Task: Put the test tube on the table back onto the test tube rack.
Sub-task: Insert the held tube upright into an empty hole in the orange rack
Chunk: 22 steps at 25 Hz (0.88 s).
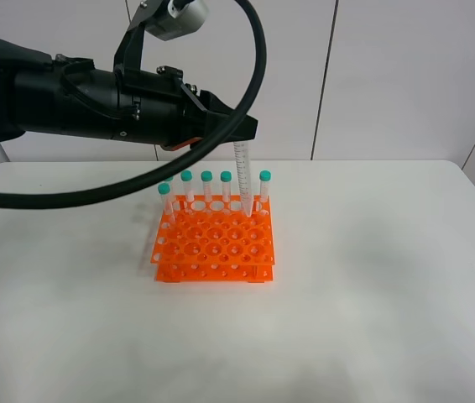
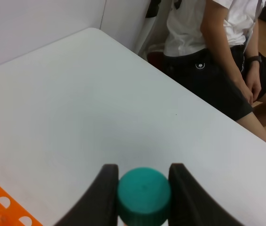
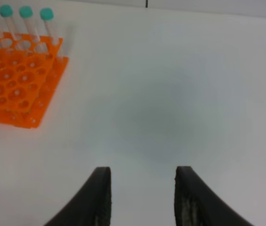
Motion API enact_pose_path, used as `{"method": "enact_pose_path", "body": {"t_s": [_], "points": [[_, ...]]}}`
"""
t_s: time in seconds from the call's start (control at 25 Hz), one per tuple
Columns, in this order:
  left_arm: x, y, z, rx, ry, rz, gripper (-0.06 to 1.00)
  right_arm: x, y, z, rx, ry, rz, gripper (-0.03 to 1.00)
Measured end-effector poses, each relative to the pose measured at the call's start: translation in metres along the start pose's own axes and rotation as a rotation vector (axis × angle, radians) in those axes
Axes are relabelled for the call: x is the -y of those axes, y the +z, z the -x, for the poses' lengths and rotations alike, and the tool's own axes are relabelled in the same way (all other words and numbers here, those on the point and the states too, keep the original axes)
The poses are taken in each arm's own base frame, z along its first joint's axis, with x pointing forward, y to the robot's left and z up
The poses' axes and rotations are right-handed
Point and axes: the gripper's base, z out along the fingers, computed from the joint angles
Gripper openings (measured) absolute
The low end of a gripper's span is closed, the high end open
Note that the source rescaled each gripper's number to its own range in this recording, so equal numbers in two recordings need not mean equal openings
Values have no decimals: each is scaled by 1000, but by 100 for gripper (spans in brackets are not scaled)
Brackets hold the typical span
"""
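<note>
My left gripper (image 1: 239,137) is shut on the teal cap end of the test tube (image 1: 242,178), which hangs upright over the orange test tube rack (image 1: 214,245). The tube's tapered tip reaches the rack's back row, in the gap between two standing tubes. In the left wrist view the teal cap (image 2: 144,195) sits clamped between the two black fingers (image 2: 105,190). Several other teal-capped tubes (image 1: 206,186) stand along the rack's back and left side. My right gripper (image 3: 142,197) is open and holds nothing, above bare white table (image 3: 180,94) beside the rack (image 3: 15,80).
The rack stands near the middle of the white table (image 1: 372,277). A seated person (image 2: 213,52) is close to the table's edge in the left wrist view. The left arm's black cable (image 1: 258,59) loops over the rack area.
</note>
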Motion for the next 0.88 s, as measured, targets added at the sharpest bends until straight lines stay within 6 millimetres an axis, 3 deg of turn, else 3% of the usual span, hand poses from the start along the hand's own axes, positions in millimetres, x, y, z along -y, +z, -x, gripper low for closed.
{"method": "enact_pose_path", "body": {"t_s": [0.28, 0.56, 0.88], "points": [[0, 0, 0, 0, 1, -1, 0, 0, -7, -24, 39, 64, -14, 84], [0, 0, 0, -1, 3, -1, 0, 2, -27, -37, 162, 30, -62, 84], [0, 0, 0, -2, 5, 0, 0, 3, -18, -47, 102, 33, -69, 84]]}}
